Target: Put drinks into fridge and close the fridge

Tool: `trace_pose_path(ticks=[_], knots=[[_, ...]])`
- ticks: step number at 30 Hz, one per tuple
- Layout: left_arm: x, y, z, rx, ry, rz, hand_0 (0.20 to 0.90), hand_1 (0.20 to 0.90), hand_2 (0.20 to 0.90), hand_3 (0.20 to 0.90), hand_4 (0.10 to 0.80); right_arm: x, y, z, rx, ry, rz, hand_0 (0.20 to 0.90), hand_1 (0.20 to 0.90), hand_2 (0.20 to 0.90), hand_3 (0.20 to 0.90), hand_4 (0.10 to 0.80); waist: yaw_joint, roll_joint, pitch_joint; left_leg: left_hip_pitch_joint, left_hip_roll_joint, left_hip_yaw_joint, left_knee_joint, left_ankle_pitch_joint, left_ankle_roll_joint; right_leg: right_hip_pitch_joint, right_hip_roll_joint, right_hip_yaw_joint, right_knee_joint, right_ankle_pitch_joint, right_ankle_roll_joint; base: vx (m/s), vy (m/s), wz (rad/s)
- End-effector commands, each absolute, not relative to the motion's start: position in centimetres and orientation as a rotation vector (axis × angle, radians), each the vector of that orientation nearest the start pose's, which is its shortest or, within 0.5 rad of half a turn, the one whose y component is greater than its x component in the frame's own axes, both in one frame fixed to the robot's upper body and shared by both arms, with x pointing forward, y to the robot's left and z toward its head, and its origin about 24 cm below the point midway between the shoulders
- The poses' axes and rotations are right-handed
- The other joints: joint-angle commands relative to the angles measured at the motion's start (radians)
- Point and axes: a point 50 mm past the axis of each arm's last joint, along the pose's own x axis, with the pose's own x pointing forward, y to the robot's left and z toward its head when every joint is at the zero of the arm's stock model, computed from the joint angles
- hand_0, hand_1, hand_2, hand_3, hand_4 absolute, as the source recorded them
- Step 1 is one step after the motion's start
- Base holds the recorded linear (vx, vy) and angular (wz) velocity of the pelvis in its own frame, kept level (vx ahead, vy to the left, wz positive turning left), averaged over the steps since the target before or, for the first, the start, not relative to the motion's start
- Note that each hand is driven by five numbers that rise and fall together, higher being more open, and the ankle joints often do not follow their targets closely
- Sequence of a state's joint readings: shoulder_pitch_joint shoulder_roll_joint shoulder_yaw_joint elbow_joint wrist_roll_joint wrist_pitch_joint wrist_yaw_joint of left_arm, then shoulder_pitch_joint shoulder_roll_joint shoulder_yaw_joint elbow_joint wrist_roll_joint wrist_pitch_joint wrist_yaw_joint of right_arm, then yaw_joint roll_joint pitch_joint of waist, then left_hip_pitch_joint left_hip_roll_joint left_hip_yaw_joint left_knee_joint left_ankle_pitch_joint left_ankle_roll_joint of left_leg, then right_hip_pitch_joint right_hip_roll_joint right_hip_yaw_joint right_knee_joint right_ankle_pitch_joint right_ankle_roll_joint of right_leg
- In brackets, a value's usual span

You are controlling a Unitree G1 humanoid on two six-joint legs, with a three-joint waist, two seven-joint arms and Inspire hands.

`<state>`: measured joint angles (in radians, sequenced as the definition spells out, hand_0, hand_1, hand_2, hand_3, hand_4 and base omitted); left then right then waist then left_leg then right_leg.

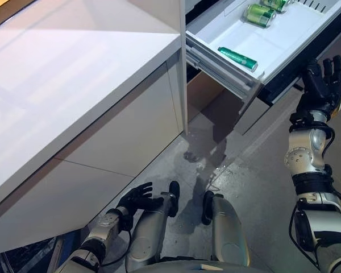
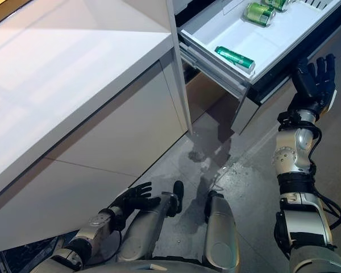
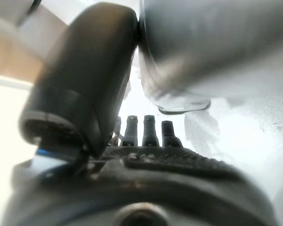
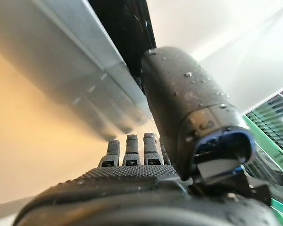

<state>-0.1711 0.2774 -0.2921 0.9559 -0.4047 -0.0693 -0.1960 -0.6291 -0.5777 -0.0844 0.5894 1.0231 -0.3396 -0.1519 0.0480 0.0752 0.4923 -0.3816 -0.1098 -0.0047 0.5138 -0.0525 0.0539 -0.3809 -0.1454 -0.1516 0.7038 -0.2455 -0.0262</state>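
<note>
The white fridge drawer (image 1: 284, 48) stands pulled out at the upper right. Inside it lie green drink cans: one can (image 1: 237, 58) near the front rim, another can (image 1: 258, 15) farther back, and a third can (image 1: 275, 4) at the top edge. My right hand (image 1: 321, 83) is raised just below the drawer's front panel, fingers straight and open, holding nothing; its fingers (image 4: 132, 150) point level alongside the panel's outer face. My left hand (image 1: 137, 199) hangs low by the floor, relaxed and empty.
A long white counter (image 1: 74, 74) with cabinet fronts (image 1: 125, 142) fills the left side. The grey floor (image 1: 238, 176) between cabinet and drawer shows wet spots. A dark inner edge runs along the drawer's front.
</note>
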Motion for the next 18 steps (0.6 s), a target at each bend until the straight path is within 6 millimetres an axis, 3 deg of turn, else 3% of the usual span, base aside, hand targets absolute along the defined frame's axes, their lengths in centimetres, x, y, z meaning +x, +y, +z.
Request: trace_pose_path(ticks=[1, 2, 11, 18], knots=[[15.8, 21.6, -12.7, 0.024, 0.894, -0.15, 0.9, 0.9, 0.9, 0.9, 0.8, 36.4, -22.3, 26.3, 0.341, -0.658, 0.21, 0.9, 0.9, 0.9, 0.9, 0.8, 0.103, -0.007, -0.024, 0.062, -0.03, -0.024, 0.076, -0.194, 0.05, 0.047, 0.005, -0.03, 0.027, -0.042, -0.035, -0.003, 0.047, 0.04], [15.7, 21.5, -12.7, 0.026, 0.889, -0.164, 0.9, 0.9, 0.9, 0.9, 0.8, 36.8, -21.3, 27.3, 0.308, -0.659, 0.251, 0.9, 0.9, 0.9, 0.9, 0.8, 0.117, -0.001, -0.021, 0.062, -0.032, -0.034, 0.055, -0.178, 0.044, 0.047, 0.002, -0.036, 0.019, -0.039, -0.034, -0.012, 0.039, 0.05], [15.8, 21.0, -12.5, 0.047, 0.875, -0.261, 0.9, 0.9, 0.9, 0.9, 0.8, 38.3, -18.3, 30.5, 0.218, -0.646, 0.301, 0.9, 0.9, 0.9, 0.9, 0.8, 0.17, 0.01, -0.016, 0.092, -0.03, -0.079, -0.047, -0.117, 0.024, 0.087, -0.001, -0.075, -0.062, -0.009, -0.022, 0.011, 0.014, 0.0], [16.3, 20.6, -12.3, 0.106, 0.853, -0.32, 0.9, 0.9, 0.9, 0.9, 0.8, 38.6, -18.6, 30.9, 0.206, -0.649, 0.225, 0.9, 0.9, 0.9, 0.9, 0.8, 0.177, 0.002, -0.022, 0.134, -0.012, -0.099, -0.155, -0.063, 0.012, 0.128, 0.017, -0.089, -0.171, 0.035, 0.001, -0.005, -0.015, 0.2]])
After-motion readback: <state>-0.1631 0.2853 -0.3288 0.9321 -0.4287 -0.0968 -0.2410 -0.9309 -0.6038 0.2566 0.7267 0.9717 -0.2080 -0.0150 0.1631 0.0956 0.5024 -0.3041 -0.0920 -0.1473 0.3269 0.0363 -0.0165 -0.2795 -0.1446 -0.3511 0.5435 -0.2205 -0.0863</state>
